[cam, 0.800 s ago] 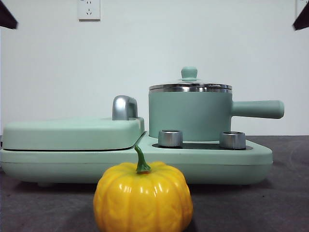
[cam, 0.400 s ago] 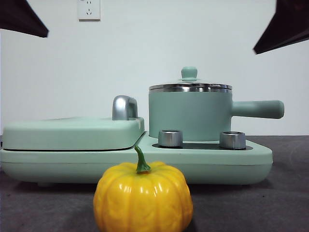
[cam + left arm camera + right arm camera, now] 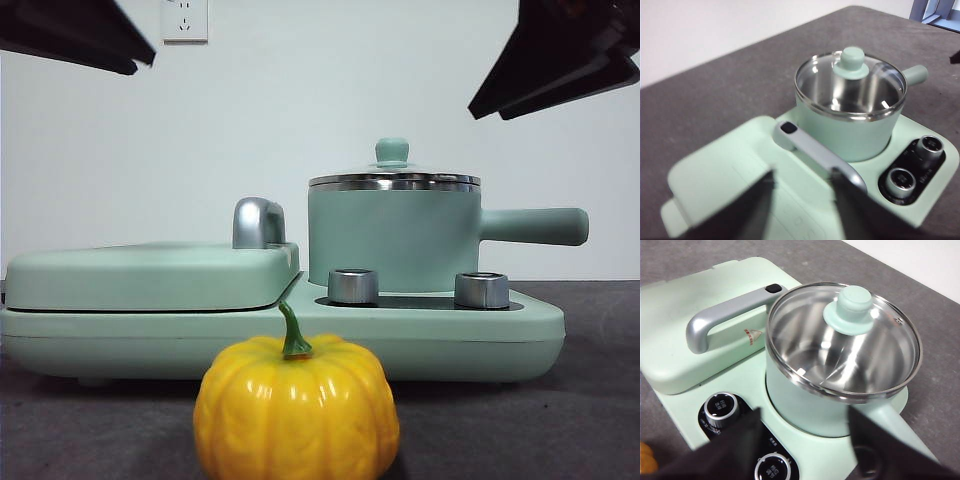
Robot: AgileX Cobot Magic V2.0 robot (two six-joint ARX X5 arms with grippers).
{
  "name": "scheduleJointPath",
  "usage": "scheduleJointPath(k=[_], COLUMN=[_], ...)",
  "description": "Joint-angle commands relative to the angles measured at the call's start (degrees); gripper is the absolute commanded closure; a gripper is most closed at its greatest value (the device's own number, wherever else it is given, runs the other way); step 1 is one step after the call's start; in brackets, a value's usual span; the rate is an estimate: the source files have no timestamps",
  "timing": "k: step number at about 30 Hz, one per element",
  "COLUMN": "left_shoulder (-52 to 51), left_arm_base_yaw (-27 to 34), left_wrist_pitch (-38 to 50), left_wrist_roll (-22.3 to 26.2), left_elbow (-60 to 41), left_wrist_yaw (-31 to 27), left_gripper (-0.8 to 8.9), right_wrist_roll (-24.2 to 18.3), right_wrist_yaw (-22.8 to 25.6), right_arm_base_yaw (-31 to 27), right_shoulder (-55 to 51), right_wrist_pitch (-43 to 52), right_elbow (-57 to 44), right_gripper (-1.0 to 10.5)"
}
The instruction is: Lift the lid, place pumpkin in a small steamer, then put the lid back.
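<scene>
Our left gripper (image 3: pixel 802 200) and right gripper (image 3: pixel 802 440), jaws open and empty, above the lid (image 3: pixel 850 340) on the small steamer (image 3: pixel 395 240); the pumpkin (image 3: pixel 296 410) on the worktop (image 3: pixel 590 400)

Yellow-orange pumpkin (image 3: pixel 296 410), mint-green steamer (image 3: pixel 395 240), clear steel-rimmed lid (image 3: pixel 845 340), grey table (image 3: pixel 590 420).

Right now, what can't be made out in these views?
- Pumpkin: its base is cut off by the front view's bottom edge; the right wrist view shows only an orange sliver at its edge.
- Steamer inside: hidden in the front view by its wall; the wrist views look through the lid.
- Knob markings: too small.
- Left claw: blurred.
</scene>
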Motion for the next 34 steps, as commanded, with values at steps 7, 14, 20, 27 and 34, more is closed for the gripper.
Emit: scheduleJointPath(k=[7, 14, 20, 27, 34], left_shoulder=[2.93, 13.64, 25.14, 38.32, 47.76], left_arm_base_yaw=[-2.62, -7.74, -11.61, -14.03, -16.17], left_wrist_pitch=[9.94, 23.17, 26.25, 26.03, 26.01], left_wrist_roll=[-1.95, -6.36, -6.36, -6.21, -6.16], left_elbow=[1.22, 1.46, 7.76, 19.02, 28.3], left_wrist_yaw=[0.07, -0.2, -0.22, -0.2, -0.15], left_gripper=[5.36, 5.36, 5.36, 5.36, 5.36], right_wrist_roll=[5.01, 9.51, 12.52, 12.98, 12.94], right_wrist_yaw=[0.02, -0.11, -0.11, -0.11, -0.11], right_arm_base_yaw=[0.31, 0.31, 0.28, 0.28, 0.28], right_shoulder=[0.39, -0.26, -1.22, -1.97, -2.16], right_wrist_pitch=[4.79, 9.73, 13.53, 14.12, 14.97], right_elbow=[1.16, 1.33, 1.44, 1.73, 1.75], right_gripper=[6.0, 6.0, 6.0, 6.0, 6.0])
